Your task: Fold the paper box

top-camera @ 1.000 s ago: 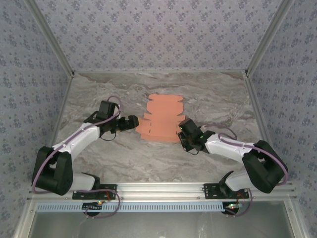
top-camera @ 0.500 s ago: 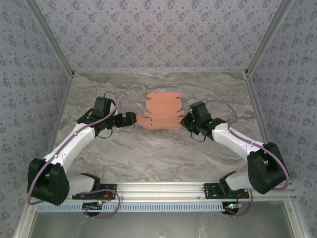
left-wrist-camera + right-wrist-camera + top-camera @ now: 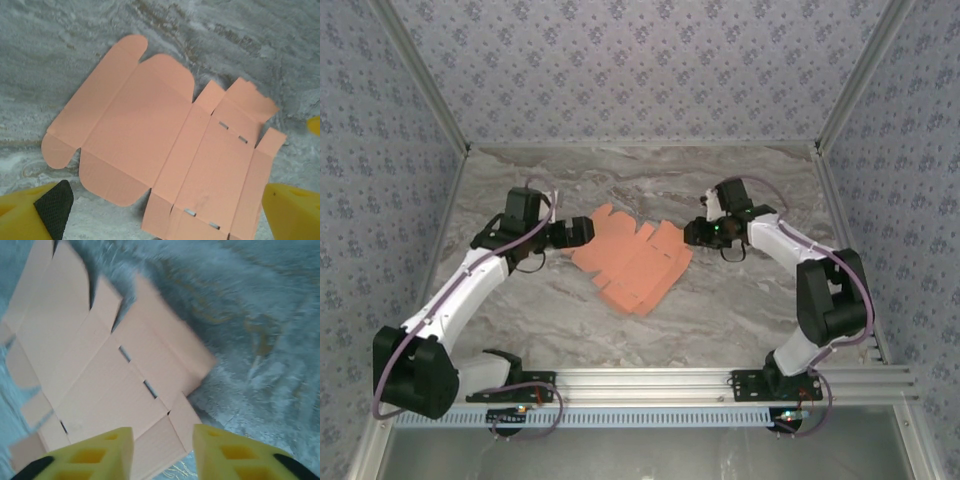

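Cardboard of the paper box (image 3: pixel 632 262) lies flat and unfolded mid-tabletop (image 3: pixel 750 300). I see my left hand (image 3: pixel 584 232) spread wide by its 10 o'clock edge, my right hand (image 3: pixel 692 234) parted at 2 o'clock, gripping nothing.

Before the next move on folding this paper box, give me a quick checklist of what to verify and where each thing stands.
1. The paper box lies flat on the table: ok.
2. Folding begun: not ok, it is fully spread out.
3. The left gripper is open and empty, by the box's left edge: ok.
4. The right gripper has its jaws apart with nothing between them: ok, though its wrist view is blurred.
5. Either gripper touching the box: left, no; right, cannot tell.
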Controlling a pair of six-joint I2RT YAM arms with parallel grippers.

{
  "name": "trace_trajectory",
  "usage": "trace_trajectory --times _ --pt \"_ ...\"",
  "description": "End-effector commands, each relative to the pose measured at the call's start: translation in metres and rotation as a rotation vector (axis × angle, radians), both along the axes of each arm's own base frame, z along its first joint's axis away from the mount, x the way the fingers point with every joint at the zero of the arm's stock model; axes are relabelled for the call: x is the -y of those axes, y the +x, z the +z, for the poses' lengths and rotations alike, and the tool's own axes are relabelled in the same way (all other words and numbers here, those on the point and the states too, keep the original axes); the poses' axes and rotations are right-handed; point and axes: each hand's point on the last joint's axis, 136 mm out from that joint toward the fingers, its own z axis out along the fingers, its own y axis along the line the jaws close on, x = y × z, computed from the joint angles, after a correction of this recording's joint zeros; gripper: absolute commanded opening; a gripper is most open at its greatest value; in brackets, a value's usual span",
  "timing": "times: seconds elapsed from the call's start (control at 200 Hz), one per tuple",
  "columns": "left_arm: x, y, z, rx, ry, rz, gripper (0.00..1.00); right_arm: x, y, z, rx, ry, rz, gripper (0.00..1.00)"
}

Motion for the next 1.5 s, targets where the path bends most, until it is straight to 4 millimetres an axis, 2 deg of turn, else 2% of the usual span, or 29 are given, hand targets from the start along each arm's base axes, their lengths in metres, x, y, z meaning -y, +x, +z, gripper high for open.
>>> trace_trajectory --times 0.0,0.115,0.24,0.325,0.405,0.535,0.67,0.799,0.909,0.984,1.159,1.249,1.319,1.334,1.374,1.439,1.459,1.499 --pt "0.002 -0.002 -0.009 -0.012 -0.024 0.009 0.99 -0.002 -0.007 0.009 -0.014 0.063 -0.071 0.47" --pt "-0.004 -0.002 -0.012 -0.003 -0.007 0.038 0.99 0.000 -0.033 -0.008 -0.104 0.119 -0.204 0.48" --pt "-0.018 0.004 -0.026 -0.006 0.076 0.085 0.99 -0.015 -0.067 -0.020 -0.145 0.186 -0.298 0.48" --pt "-0.019 0.011 -0.039 -0.022 0.098 0.090 0.99 -0.027 -0.081 -0.022 -0.142 0.210 -0.325 0.49" --pt "-0.011 0.019 -0.054 -0.055 0.082 0.072 0.99 -0.038 -0.083 -0.024 -0.144 0.231 -0.334 0.53" --pt "0.005 0.025 -0.075 -0.137 0.028 0.039 0.99 -0.055 -0.072 -0.038 -0.187 0.299 -0.385 0.53" --pt "0.012 0.022 -0.074 -0.169 -0.004 0.016 0.99 -0.078 -0.064 -0.044 -0.209 0.349 -0.394 0.49" --pt "0.007 0.015 -0.063 -0.150 0.016 0.007 0.99 -0.082 -0.060 -0.054 -0.220 0.320 -0.399 0.41" --pt "0.002 0.011 -0.054 -0.139 0.030 0.004 0.99 -0.080 -0.059 -0.059 -0.213 0.287 -0.370 0.21" --pt "0.000 0.009 -0.043 -0.127 0.027 0.003 0.99 -0.078 -0.054 -0.054 -0.178 0.238 -0.308 0.09" --pt "-0.003 0.010 0.001 -0.048 -0.012 -0.006 0.99 -0.068 -0.041 -0.026 -0.051 0.031 -0.037 0.06" --pt "-0.007 0.012 0.029 0.018 -0.020 -0.011 0.99 -0.069 -0.037 -0.011 0.004 -0.053 0.200 0.08" --pt "-0.010 0.014 0.047 0.076 -0.018 -0.009 0.99 -0.065 -0.035 -0.009 0.020 -0.153 0.345 0.06" --pt "-0.011 0.014 0.051 0.089 -0.018 -0.010 0.99 -0.066 -0.028 -0.002 0.051 -0.174 0.373 0.05" --pt "-0.012 0.016 0.060 0.124 -0.016 -0.017 0.99 -0.065 -0.018 0.006 0.106 -0.234 0.428 0.05" --pt "-0.012 0.018 0.068 0.171 -0.004 -0.037 0.99 -0.062 -0.015 0.011 0.118 -0.298 0.525 0.06" --pt "-0.011 0.019 0.069 0.181 0.000 -0.044 0.99 -0.063 -0.013 0.013 0.136 -0.310 0.567 0.03" --pt "-0.010 0.020 0.071 0.195 0.008 -0.060 0.99 -0.065 -0.010 0.016 0.166 -0.340 0.644 0.03"
